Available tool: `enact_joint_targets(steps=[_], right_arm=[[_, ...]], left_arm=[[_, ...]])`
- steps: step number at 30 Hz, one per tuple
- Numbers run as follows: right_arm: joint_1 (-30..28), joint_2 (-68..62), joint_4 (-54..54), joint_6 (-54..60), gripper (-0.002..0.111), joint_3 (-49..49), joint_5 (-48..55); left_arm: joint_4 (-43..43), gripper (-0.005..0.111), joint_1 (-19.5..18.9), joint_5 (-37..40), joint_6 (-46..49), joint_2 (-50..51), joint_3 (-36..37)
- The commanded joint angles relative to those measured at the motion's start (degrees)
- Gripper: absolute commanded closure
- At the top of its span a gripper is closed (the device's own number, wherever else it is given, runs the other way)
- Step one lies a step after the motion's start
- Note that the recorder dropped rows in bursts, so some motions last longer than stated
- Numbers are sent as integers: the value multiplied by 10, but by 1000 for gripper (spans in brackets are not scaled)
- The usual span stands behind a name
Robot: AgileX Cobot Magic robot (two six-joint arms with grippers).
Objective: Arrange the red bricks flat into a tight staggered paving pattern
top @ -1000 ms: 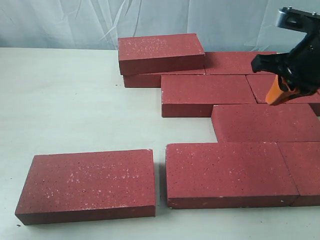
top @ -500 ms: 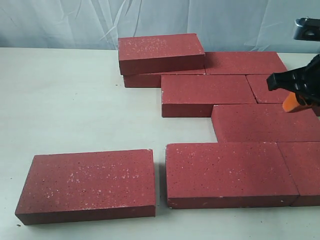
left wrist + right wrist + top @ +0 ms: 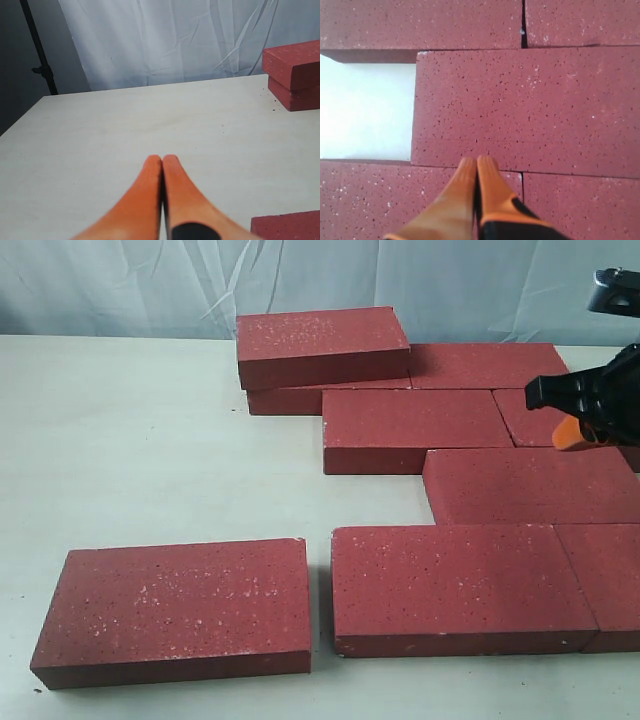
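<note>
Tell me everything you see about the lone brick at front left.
The lone brick is a dark red rectangular block, white-speckled, with a rough matte face. It lies flat on the pale table, slightly skewed, a narrow gap separating it from the nearest paved brick. Nothing rests on it or grips it.

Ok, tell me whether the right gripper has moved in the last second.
Yes. Judged against the stacked brick, the right gripper has shifted right, toward the edge of the exterior view.
</note>
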State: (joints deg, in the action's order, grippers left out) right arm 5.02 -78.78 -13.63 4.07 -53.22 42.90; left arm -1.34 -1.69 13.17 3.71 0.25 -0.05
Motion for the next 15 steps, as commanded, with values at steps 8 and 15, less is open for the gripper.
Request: enact_joint_targets(steps=[8, 15], right_arm=[[-4, 9, -26, 4, 109, 2, -15], [-4, 9, -30, 4, 109, 2, -13]], left_arm=[[-11, 107, 1, -66, -3, -3, 1], [-11, 107, 1, -178, -3, -3, 1]])
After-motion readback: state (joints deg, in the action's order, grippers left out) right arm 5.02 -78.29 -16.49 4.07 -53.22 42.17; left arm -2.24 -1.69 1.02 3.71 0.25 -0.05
